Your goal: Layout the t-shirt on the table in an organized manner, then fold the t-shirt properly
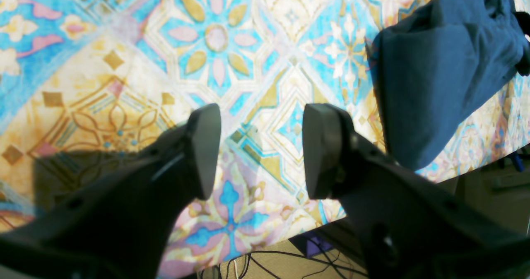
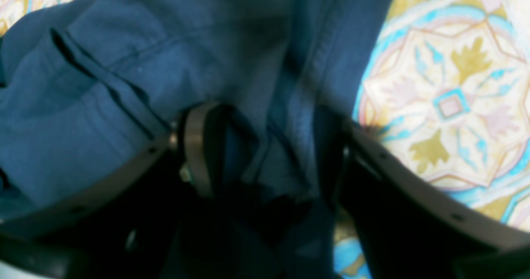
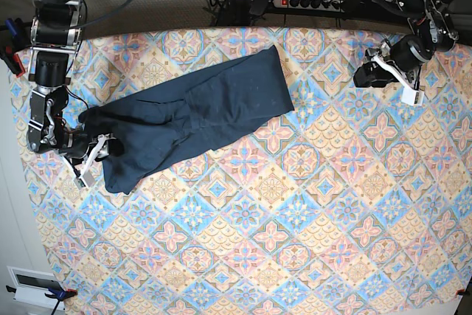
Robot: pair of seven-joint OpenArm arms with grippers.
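Navy cloth fills my right wrist view: the plain dark navy short-sleeved t-shirt [image 2: 136,63] is bunched in folds and seams right between the two fingers of my right claw [image 2: 269,150]. Those fingers stand wide, one on either side of a ridge of fabric, and a fold of the shirt sits in the gap between them; whether the pads actually press the cloth I cannot tell, the view is blurred. Beside the shirt, to the right, the table [image 2: 455,105] shows its tile-pattern covering of blue, pink and cream medallions.

From the base view, the t-shirt [image 3: 199,116] lies as a long crumpled band slanting across the far left part of the table [image 3: 310,226], one end near the table's far edge at the middle, the other end down by my right claw [image 3: 94,149] at the table's left side. The garment is rumpled, not spread flat.

My left claw [image 1: 261,150] is well apart from all that. Its two dark fingers are spread, nothing between them, only patterned table [image 1: 124,63] beneath. One end of the shirt [image 1: 439,76] shows at the upper right of that wrist view, clear of the fingers. In the base view this left claw [image 3: 369,71] hovers over the far right corner area, near the table's edge.
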